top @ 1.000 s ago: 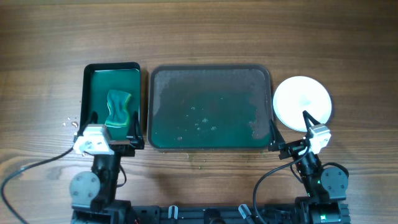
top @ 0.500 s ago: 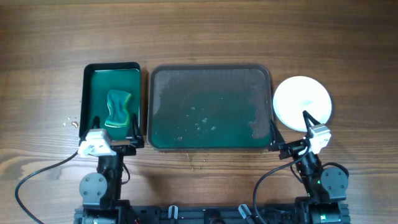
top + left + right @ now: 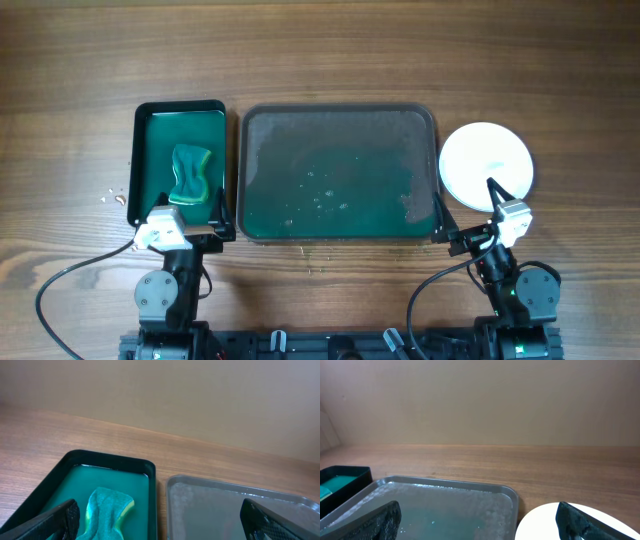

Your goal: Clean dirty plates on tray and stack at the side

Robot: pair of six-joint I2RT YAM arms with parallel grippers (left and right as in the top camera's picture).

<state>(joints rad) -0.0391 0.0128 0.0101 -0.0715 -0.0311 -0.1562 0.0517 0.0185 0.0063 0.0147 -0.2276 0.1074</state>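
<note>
Both arms sit at the near edge of the counter (image 3: 320, 50). The left hand (image 3: 186, 218) has its jaws spread wide and holds nothing; it sits over the near end of the black bin (image 3: 180, 104). In the left wrist view its two dark fingertips (image 3: 50, 521) frame the bin and the neighbouring grey tray (image 3: 300, 135) without touching either. The bin holds green water, and a green and yellow sponge (image 3: 191, 172) lies in it, bent along its length. The tray stands just right of the bin, with a narrow gap between them. Its floor carries a thin film of greenish water with small bubbles near the middle. The right hand (image 3: 464, 200) is also spread wide and grips nothing. One finger is at the near right corner of the tray and the other over the near edge of the white plate (image 3: 486, 160). The plate rests on the counter just right of the tray, touching its rim. We cannot tell whether it is a single plate or several stacked. A few pale crumbs (image 3: 110, 197) lie on the counter left of the bin.
</note>
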